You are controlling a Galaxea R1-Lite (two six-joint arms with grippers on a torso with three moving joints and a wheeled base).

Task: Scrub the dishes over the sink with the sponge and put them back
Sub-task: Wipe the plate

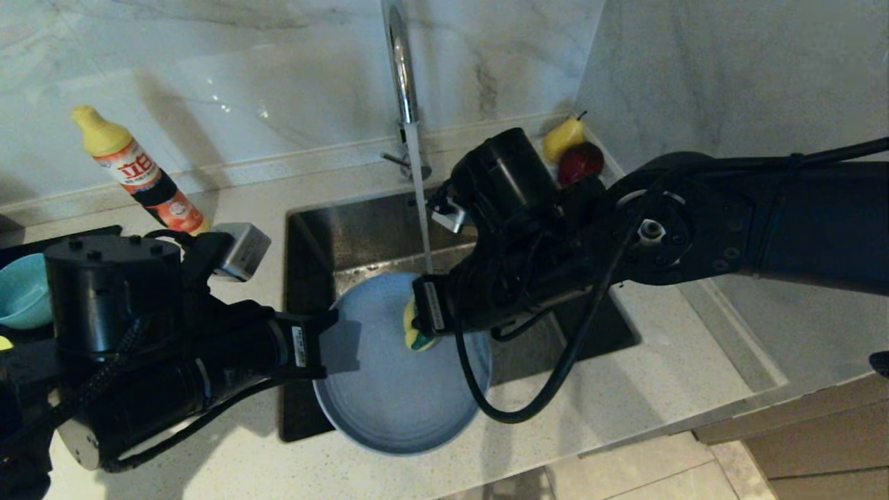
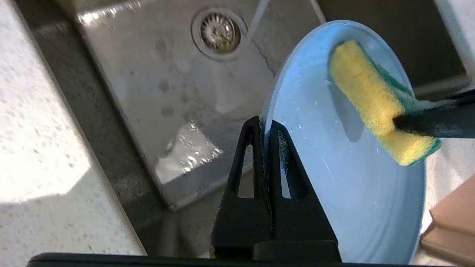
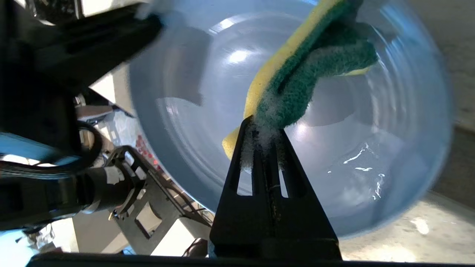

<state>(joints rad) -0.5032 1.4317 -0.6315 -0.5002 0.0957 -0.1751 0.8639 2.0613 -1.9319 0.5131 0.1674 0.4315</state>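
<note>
L gripper (image 2: 265,128) clamps plate (image 1: 396,375) rim, held tilted over sink (image 1: 312,229) w/ face toward R gripper (image 3: 261,128), which pinches sponge (image 1: 414,326) flat on upper face, long axis across plate, under the tap.

This is a kitchen in a home, and you can tell by the shiny metal sink (image 1: 326,236) in the middle of the frame, set into a pale speckled counter (image 1: 667,389), with a tall tap (image 1: 401,62) at the top running water into it. A bottle of dish soap (image 1: 139,170) with a yellow cap stands at the upper left, by a wall of white marble (image 1: 243,76) with grey streaks. A yellow pear (image 1: 561,137) and a red fruit (image 1: 582,161) sit in the corner at the upper right, and a blue bowl (image 1: 21,292) waits at the left edge
</note>
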